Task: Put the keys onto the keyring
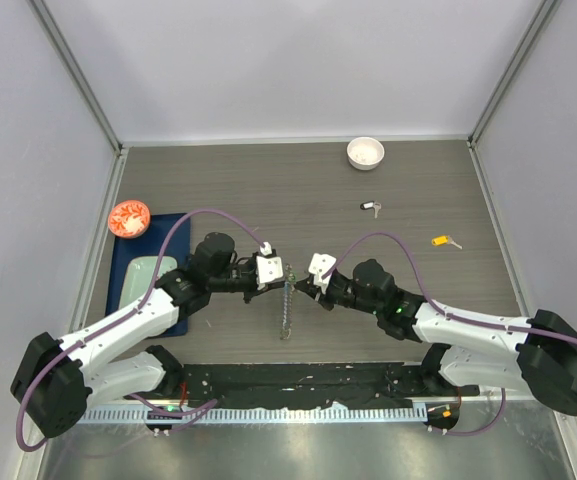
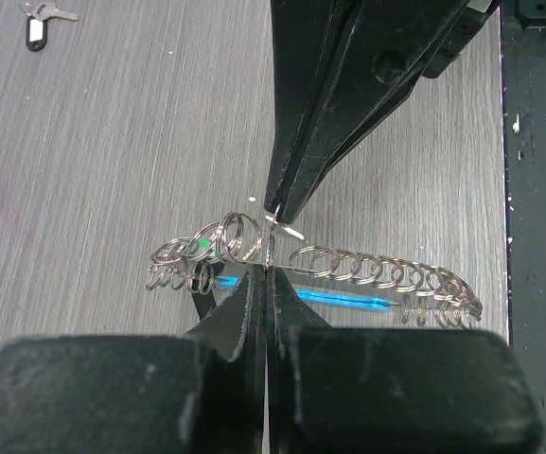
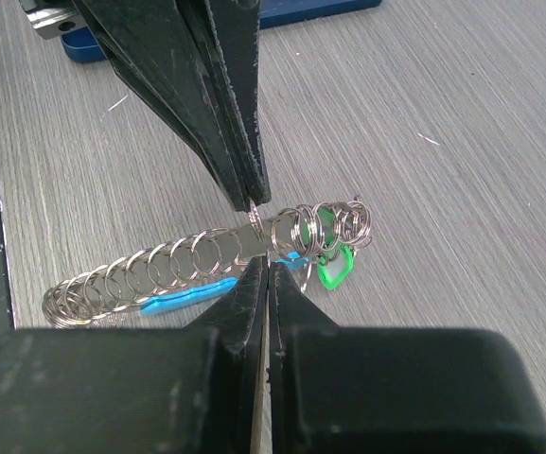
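The keyring (image 1: 287, 312), a coil of silver wire with a blue segment (image 2: 339, 300), stretches between the two arms at mid-table. My left gripper (image 1: 284, 275) is shut on the wire at its far end, fingertips together (image 2: 269, 269). My right gripper (image 1: 302, 286) comes in from the opposite side and is also shut on the thin wire (image 2: 278, 216). In the right wrist view both gripper tips meet over the keyring (image 3: 159, 270). A green-tagged key (image 3: 334, 269) hangs from the bunched coils. Two loose keys lie farther back on the right, one black-tagged (image 1: 370, 208) and one yellow-tagged (image 1: 446, 241).
A small white bowl (image 1: 365, 152) stands at the back. At the left lies a blue tray (image 1: 133, 285), with a round red-filled dish (image 1: 128, 217) at its far end. A black strip (image 1: 298, 380) runs along the near edge.
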You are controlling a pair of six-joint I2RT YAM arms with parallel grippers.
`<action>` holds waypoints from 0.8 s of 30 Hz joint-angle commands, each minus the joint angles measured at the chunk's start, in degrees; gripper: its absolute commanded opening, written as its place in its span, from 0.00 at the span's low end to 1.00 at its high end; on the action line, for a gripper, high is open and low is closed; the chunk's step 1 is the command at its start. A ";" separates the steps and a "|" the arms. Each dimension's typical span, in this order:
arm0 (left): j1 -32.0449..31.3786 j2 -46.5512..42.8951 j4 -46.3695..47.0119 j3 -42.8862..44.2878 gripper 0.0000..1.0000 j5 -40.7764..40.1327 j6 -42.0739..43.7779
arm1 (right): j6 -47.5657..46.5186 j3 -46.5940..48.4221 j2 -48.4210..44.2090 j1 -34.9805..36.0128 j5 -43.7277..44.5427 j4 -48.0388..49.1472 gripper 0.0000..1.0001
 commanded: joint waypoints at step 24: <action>-0.38 -0.96 2.98 0.66 0.00 1.53 0.61 | 1.76 2.56 0.01 -0.47 -1.48 3.51 0.01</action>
